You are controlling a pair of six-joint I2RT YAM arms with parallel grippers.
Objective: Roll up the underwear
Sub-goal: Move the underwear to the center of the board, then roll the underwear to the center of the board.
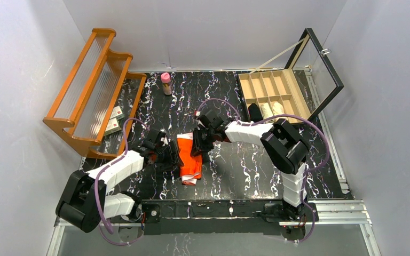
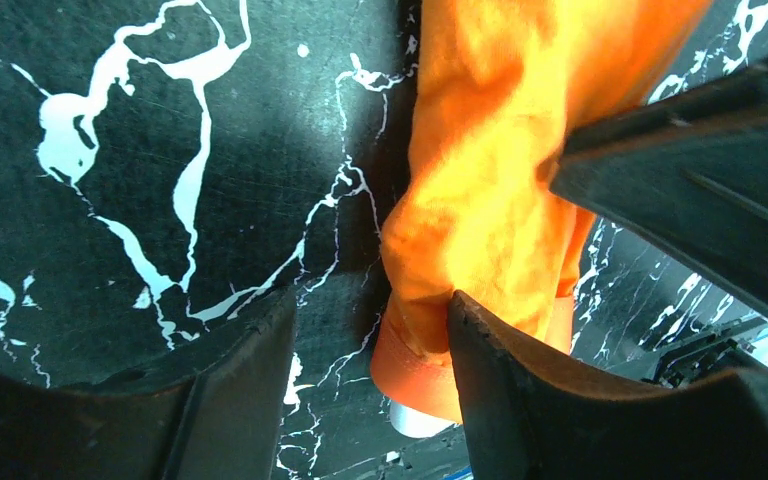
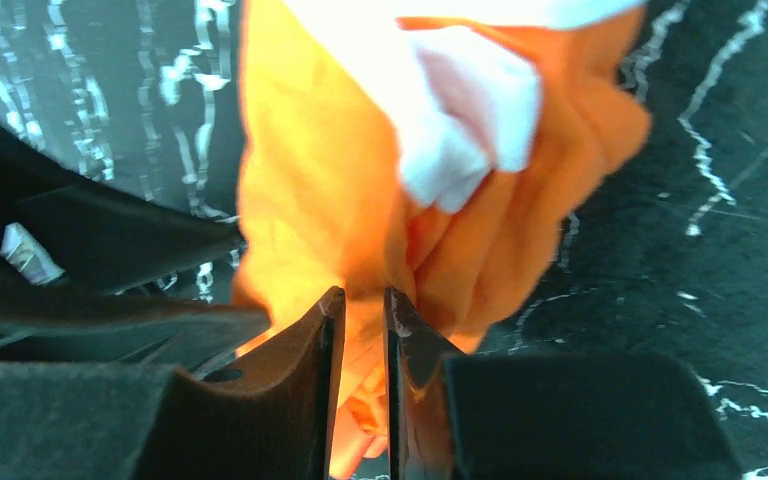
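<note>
The black marbled table (image 1: 256, 170) carried an orange wooden rack (image 1: 93, 80) at the far left and an open compartment box (image 1: 269, 88) at the far right. Both stood well apart from the work at the centre. There the orange underwear (image 1: 190, 157) lay bunched lengthwise between the two arms, probably so that each could work one side of it.

The right gripper (image 3: 363, 300) had its jaws almost together on a fold of the cloth, a pinch that looked meant to lift or turn that edge. The left gripper (image 2: 370, 310) stood well open and held nothing. One finger pressed against the garment's hem and the other was over bare table, so I judged it was steadying the opposite side.

From above, both claws hid only parts of the garment's edges, but how far it was rolled could not be told. Pale and dark bundles (image 1: 267, 110) in the box's near compartments were too small to identify.
</note>
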